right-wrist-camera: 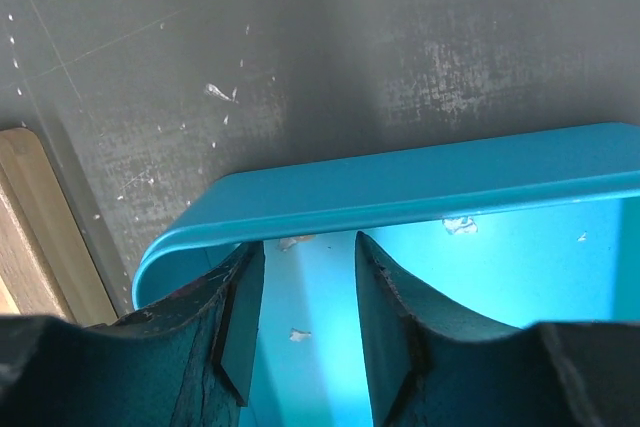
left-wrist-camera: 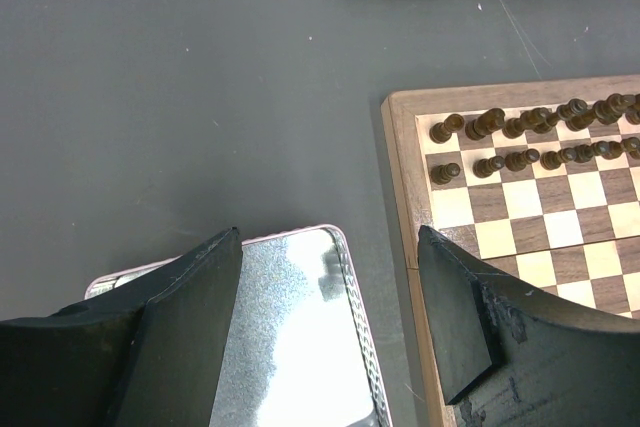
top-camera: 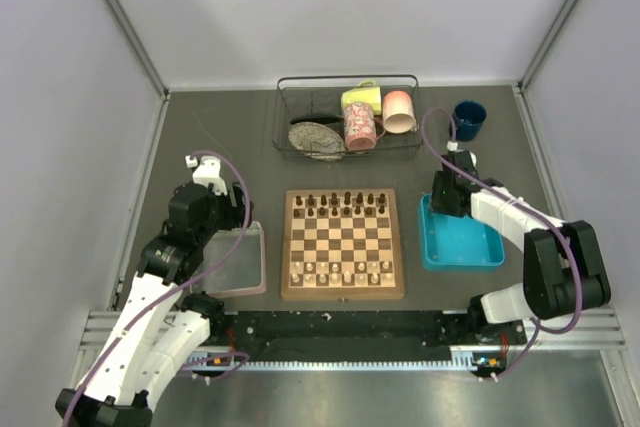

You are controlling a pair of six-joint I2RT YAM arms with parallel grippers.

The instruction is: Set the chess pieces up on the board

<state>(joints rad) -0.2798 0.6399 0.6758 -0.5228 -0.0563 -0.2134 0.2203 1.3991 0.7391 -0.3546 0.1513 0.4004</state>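
The board [top-camera: 286, 247] lies mid-table. Dark chess pieces [top-camera: 345, 204] fill its two far rows and pale chess pieces [top-camera: 340, 270] its two near rows. In the left wrist view the dark pieces [left-wrist-camera: 530, 137] show on the board's [left-wrist-camera: 400, 177] corner. My left gripper [left-wrist-camera: 330, 237] hangs open over the clear pinkish tray [left-wrist-camera: 290, 347], holding nothing; from above the left gripper [top-camera: 240, 215] is at that tray's [top-camera: 235, 265] far edge. My right gripper [right-wrist-camera: 307, 244] reaches into the blue tray [right-wrist-camera: 400, 187] with a gap between its fingers and nothing in it. Seen from above, the right gripper [top-camera: 445, 195] is at the blue tray's [top-camera: 465, 259] far left corner.
A wire basket [top-camera: 347, 117] at the back holds mugs and a speckled plate. A dark blue mug [top-camera: 468, 120] stands to its right. The board's border [right-wrist-camera: 30, 217] lies just left of the blue tray. Grey walls close in the table on three sides.
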